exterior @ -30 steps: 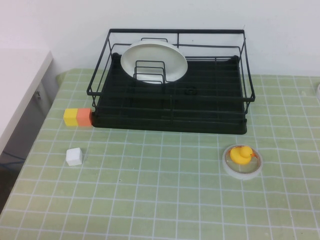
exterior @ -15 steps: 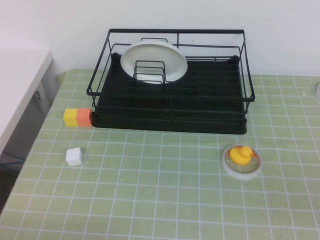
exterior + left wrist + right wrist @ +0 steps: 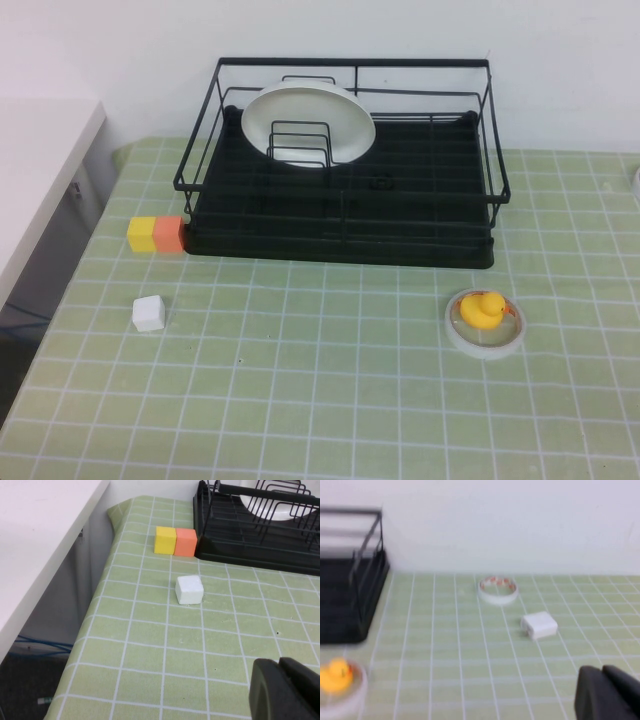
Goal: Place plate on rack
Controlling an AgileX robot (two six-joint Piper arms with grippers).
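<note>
The white round plate (image 3: 308,122) stands on edge in the slot dividers at the back left of the black wire rack (image 3: 345,215). Part of the plate (image 3: 270,507) and the rack (image 3: 250,545) also show in the left wrist view. Neither arm shows in the high view. My left gripper (image 3: 281,666) is shut and empty, well above the table's left front, well short of the rack. My right gripper (image 3: 605,672) is shut and empty over the table to the right of the rack (image 3: 350,605).
A yellow and orange block pair (image 3: 156,234) sits by the rack's left front corner. A white cube (image 3: 148,313) lies in front of it. A yellow duck in a whitish ring (image 3: 484,320) sits right of centre. A white block (image 3: 539,625) and a small ring (image 3: 498,589) lie further right.
</note>
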